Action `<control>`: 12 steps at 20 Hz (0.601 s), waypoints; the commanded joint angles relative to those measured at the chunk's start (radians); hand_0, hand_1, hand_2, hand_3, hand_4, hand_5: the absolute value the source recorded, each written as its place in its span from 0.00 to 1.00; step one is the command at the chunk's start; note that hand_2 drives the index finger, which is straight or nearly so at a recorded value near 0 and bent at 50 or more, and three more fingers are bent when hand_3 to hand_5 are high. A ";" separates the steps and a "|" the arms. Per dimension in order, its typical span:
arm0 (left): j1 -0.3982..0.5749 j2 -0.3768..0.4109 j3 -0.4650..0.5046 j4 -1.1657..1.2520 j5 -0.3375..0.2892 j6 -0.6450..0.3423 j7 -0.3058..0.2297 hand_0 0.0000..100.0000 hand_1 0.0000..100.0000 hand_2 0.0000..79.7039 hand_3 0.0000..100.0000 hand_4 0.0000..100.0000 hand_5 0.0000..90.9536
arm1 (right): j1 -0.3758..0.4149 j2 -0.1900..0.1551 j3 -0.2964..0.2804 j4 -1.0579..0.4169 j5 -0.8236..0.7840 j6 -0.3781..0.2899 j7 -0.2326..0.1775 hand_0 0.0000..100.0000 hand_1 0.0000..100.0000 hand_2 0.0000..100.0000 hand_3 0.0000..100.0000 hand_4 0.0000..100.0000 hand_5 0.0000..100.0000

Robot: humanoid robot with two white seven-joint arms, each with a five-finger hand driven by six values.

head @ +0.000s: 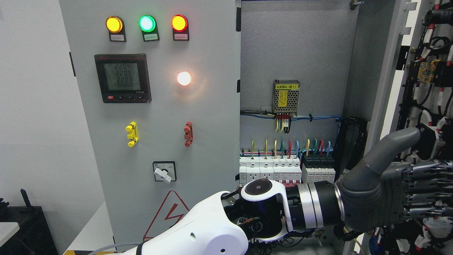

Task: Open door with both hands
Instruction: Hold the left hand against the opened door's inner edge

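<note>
Progress looked well advanced: the right-hand door (430, 106) of the cabinet (293, 53) stood swung wide, its inner face with wiring and components turned toward the camera at the picture's right edge, and the cabinet's interior lay exposed, with a row of breakers (286, 170) along its lower part and a small power supply (286, 96) above them. The left hand (396, 191), whose white arm came in from the lower left and reached across, was pressed against that door's inner side with its thumb raised and its fingers (424, 198) extended flat, grasping nothing. The left-hand door (152, 106), carrying indicator lamps (147, 24) and a meter (122, 78), remained shut. The right hand was out of view. By my judgement, one leaf was done and the other possibly left.
</note>
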 commanded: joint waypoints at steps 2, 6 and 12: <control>-0.002 -0.041 -0.057 0.053 -0.001 -0.010 0.029 0.00 0.00 0.00 0.00 0.04 0.00 | 0.000 0.000 0.000 -0.001 0.000 0.000 0.000 0.00 0.00 0.00 0.00 0.00 0.00; -0.002 -0.045 -0.059 0.058 -0.001 -0.027 0.075 0.00 0.00 0.00 0.00 0.04 0.00 | 0.000 0.000 0.000 -0.001 0.000 0.000 0.000 0.00 0.00 0.00 0.00 0.00 0.00; -0.003 -0.044 -0.059 0.070 -0.004 -0.044 0.075 0.00 0.00 0.00 0.00 0.04 0.00 | 0.000 0.000 0.000 -0.001 0.000 0.000 0.000 0.00 0.00 0.00 0.00 0.00 0.00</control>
